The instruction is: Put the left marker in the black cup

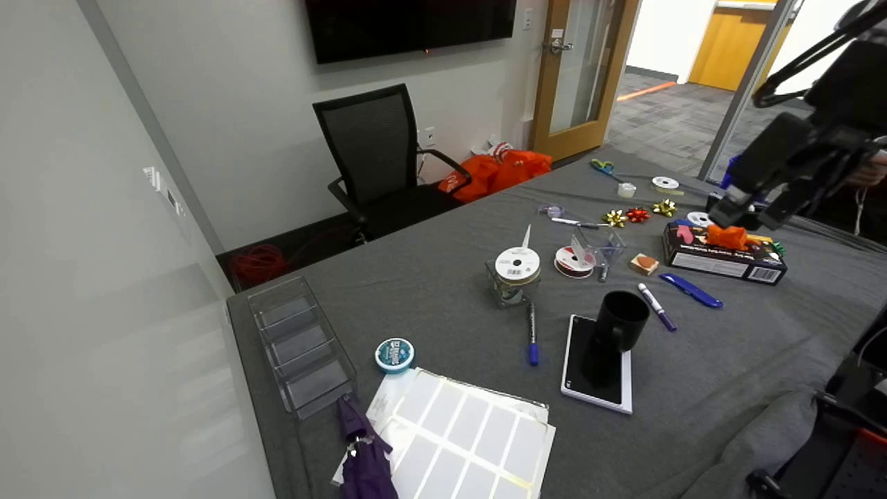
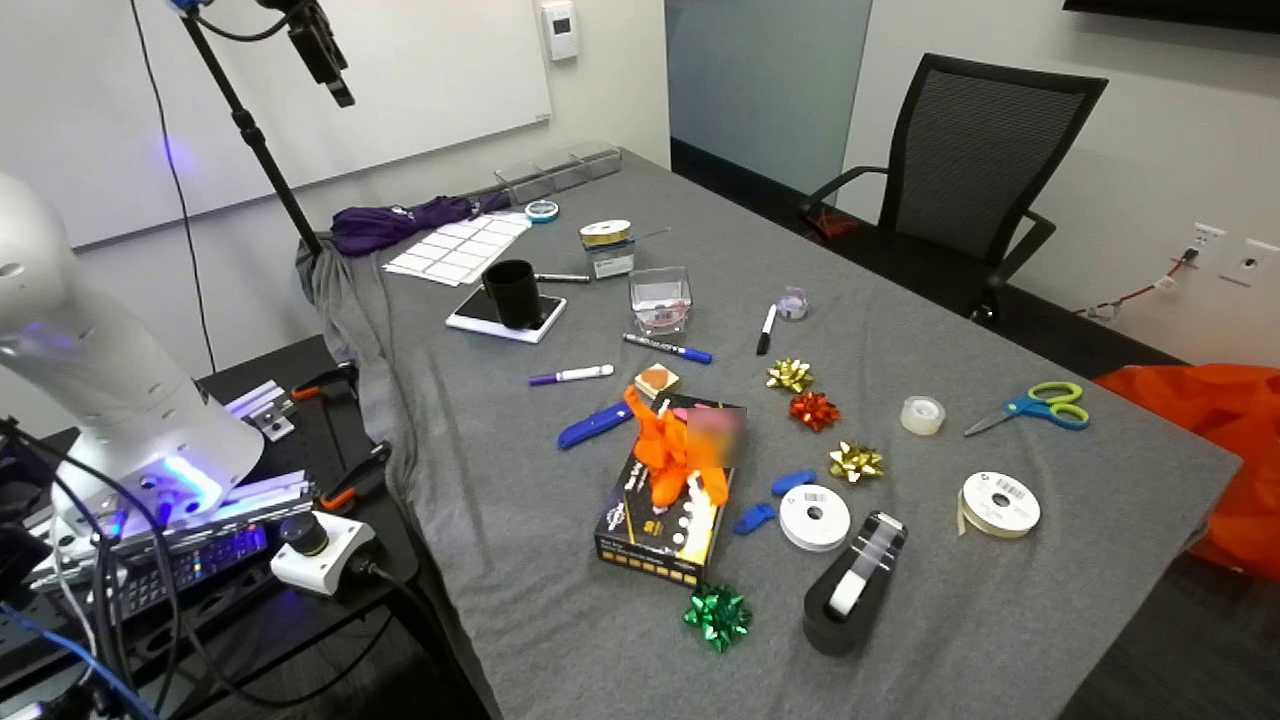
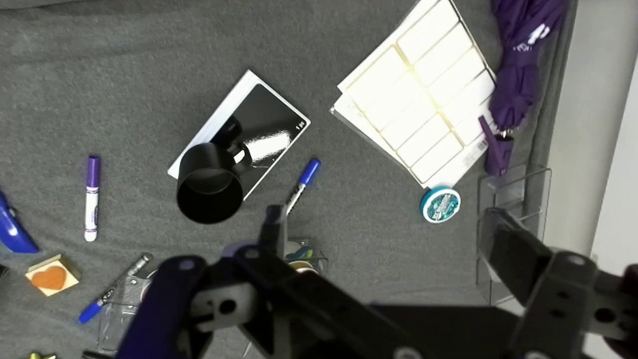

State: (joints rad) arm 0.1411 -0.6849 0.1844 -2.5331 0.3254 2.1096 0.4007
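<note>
The gripper (image 3: 386, 219) is hanging with its fingers (image 3: 513, 249) standing wide apart, grey tablecloth (image 3: 369, 259) showing between them. With twelve at the top of each picture, in an exterior view the white arm (image 2: 110, 330) is standing at nine, its upper part passing out of sight, while the gripper is hanging high between ten and eleven, pointing down toward five.

In the wrist view, counting from midway between the fingertips, the left marker (image 3: 305, 180), blue-capped, is lying on the cloth toward ten o'clock, its cap pointing to one and its other end hiding behind a finger. In an exterior view that end is lying just beside a clear box (image 1: 504, 298) carrying a ribbon spool (image 1: 517, 265); whether they are touching is not showing. Farther out, at nine, the black cup (image 3: 202, 159) is standing upright on a flat black-and-white packet (image 3: 264, 112), near the marker but apart from it.

Open cloth is stretching from the marker to a teal tin (image 3: 440, 205) between two and three, and to label sheets (image 3: 418, 94) just past twelve. At three, a clear divided tray (image 1: 294, 315) is lining the cloth's edge, a pale wall (image 1: 132, 312) standing right beside it.
</note>
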